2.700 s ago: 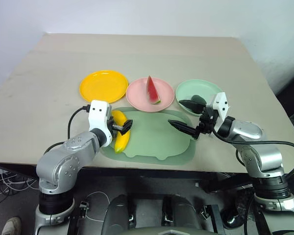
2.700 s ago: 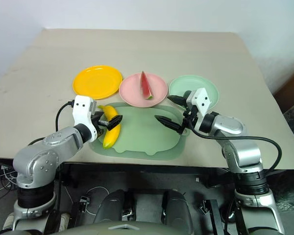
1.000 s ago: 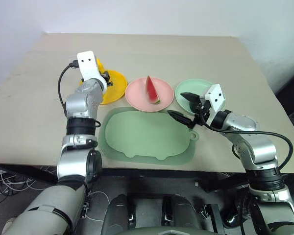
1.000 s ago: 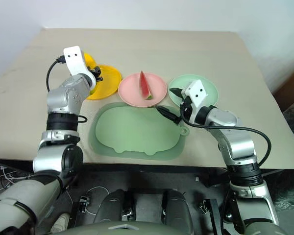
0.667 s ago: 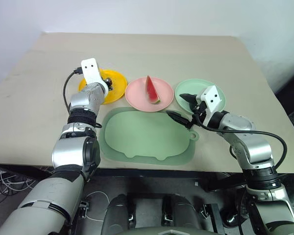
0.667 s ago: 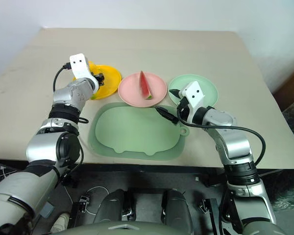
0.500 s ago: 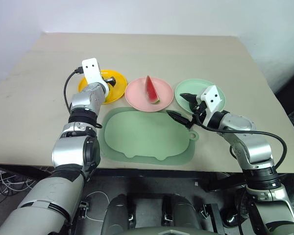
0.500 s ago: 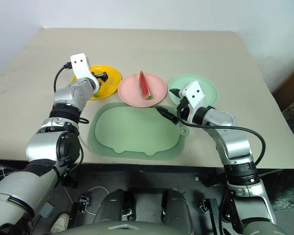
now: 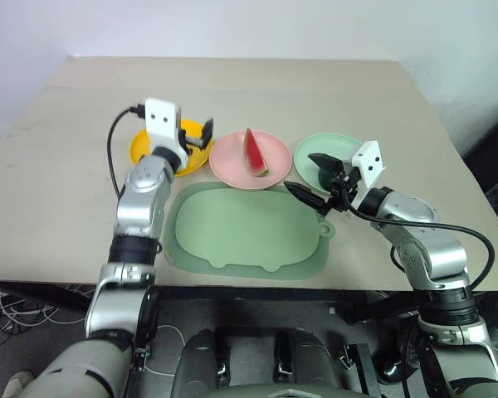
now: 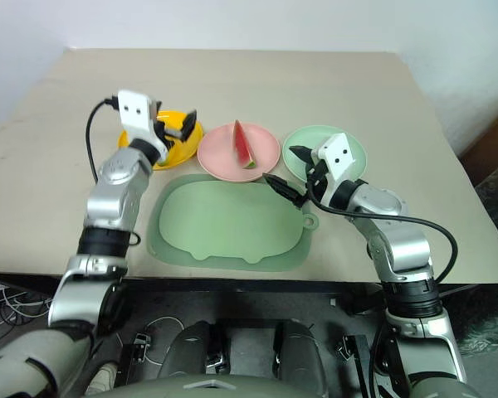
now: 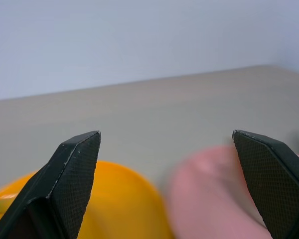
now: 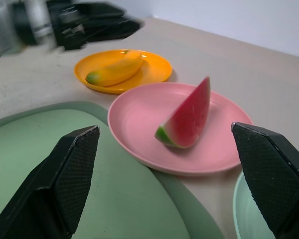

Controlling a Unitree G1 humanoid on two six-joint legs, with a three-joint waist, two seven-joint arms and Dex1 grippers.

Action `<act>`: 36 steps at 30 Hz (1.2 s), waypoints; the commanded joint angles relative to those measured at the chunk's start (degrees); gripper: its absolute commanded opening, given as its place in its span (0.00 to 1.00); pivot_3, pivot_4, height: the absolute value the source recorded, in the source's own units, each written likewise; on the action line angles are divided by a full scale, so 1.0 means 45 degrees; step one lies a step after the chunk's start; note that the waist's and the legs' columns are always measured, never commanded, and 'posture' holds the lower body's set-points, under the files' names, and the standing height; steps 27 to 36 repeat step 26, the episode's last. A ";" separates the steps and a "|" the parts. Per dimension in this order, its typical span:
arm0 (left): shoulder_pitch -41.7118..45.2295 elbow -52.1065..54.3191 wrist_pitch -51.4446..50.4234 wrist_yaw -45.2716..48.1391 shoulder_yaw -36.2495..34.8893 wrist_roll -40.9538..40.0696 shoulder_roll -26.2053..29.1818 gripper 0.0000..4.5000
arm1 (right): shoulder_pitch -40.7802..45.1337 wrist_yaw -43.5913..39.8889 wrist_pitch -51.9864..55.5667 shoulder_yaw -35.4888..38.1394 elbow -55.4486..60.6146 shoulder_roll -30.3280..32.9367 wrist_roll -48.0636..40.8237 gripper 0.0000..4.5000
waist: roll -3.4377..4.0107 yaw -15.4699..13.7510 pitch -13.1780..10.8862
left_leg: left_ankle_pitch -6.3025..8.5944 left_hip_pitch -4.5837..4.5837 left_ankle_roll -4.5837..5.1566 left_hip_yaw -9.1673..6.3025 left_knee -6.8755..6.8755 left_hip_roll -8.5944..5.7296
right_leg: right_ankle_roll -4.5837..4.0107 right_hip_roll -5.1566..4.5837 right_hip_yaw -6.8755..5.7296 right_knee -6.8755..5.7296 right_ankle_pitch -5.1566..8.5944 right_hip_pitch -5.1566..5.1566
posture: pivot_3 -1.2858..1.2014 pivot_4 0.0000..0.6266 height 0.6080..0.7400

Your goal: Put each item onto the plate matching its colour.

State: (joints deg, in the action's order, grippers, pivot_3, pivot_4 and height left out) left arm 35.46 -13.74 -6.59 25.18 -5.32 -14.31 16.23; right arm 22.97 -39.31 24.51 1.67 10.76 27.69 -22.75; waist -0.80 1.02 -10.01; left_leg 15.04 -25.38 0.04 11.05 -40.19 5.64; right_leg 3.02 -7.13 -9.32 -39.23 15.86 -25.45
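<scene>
Three round plates stand in a row across the table, far of the pale green mat; the orange-yellow plate is at the left, the pink plate in the middle, the mint green plate at the right. The yellow banana lies on the orange-yellow plate, well inside its rim; the red watermelon wedge rests on the pink plate with its green rind toward the near right; the dark green avocado-like lump cannot be made out behind the right gripper, so its place on the mint green plate cannot be confirmed.

The left gripper hangs above the near right edge of the orange-yellow plate with its black fingers spread wide and nothing between them; the right gripper sits low over the gap between the mat's far right corner and the mint green plate, fingers likewise spread to their full width and empty, pointing left toward the pink plate. The mat itself carries nothing on its surface.
</scene>
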 commanded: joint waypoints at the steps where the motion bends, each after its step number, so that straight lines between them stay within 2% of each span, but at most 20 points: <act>1: -0.0936 0.2044 0.0388 0.2237 0.0139 -0.1111 0.0562 0.99 | -0.0138 0.0072 -0.0571 0.0354 0.0594 -0.0086 -0.0079 1.00 | 0.0000 -0.0031 0.0000 | 0.0000 -0.0001 0.0000 0.0000 -0.0005 0.0000 | -0.0001 0.0000 0.0000 -0.0003 -0.0001 0.0000 | 0.52 0.24 0.66; 6: -0.2667 0.2488 0.0807 0.4114 -0.0100 -0.2073 0.0859 0.99 | -0.0579 0.0117 -0.1229 0.0555 0.0703 -0.0169 -0.0070 1.00 | 0.0002 -0.0096 0.0004 | 0.0005 0.0001 0.0009 -0.0013 -0.0018 -0.0004 | -0.0001 -0.0008 -0.0005 -0.0001 -0.0001 0.0017 | 0.52 0.24 0.66; 9: -0.3300 0.2603 0.1442 0.4947 -0.0023 -0.1988 0.1160 0.99 | -0.0723 0.0190 -0.1282 0.0450 0.0884 -0.0207 -0.0039 1.00 | 0.0003 -0.0046 0.0004 | 0.0006 0.0002 0.0009 -0.0016 -0.0017 -0.0002 | -0.0001 -0.0006 -0.0008 -0.0003 -0.0001 0.0014 | 0.52 0.24 0.66; 13: -0.4548 0.4039 0.0297 0.6451 -0.0094 -0.3542 0.1673 0.99 | -0.1080 -0.0022 -0.0867 0.0918 0.1520 -0.0162 -0.1000 1.00 | 0.0003 -0.0039 0.0003 | 0.0006 -0.0001 0.0010 -0.0015 -0.0011 0.0002 | -0.0001 -0.0005 -0.0006 0.0003 -0.0001 0.0011 | 0.52 0.24 0.66; 26: -0.6250 0.5955 -0.0944 0.6499 -0.0632 -0.4553 0.2513 0.99 | -0.1801 -0.0789 -0.0857 0.0799 0.1525 0.0429 -0.1031 1.00 | 0.0005 -0.0049 0.0004 | 0.0015 0.0003 0.0022 -0.0027 -0.0007 0.0002 | -0.0004 -0.0009 -0.0011 0.0007 -0.0003 0.0018 | 0.52 0.24 0.66; 36: -0.6250 0.5955 -0.0944 0.6499 -0.0632 -0.4553 0.2513 0.99 | -0.1801 -0.0789 -0.0857 0.0799 0.1525 0.0429 -0.1031 1.00 | 0.0005 -0.0049 0.0004 | 0.0015 0.0003 0.0022 -0.0027 -0.0007 0.0002 | -0.0004 -0.0009 -0.0011 0.0007 -0.0003 0.0018 | 0.52 0.24 0.66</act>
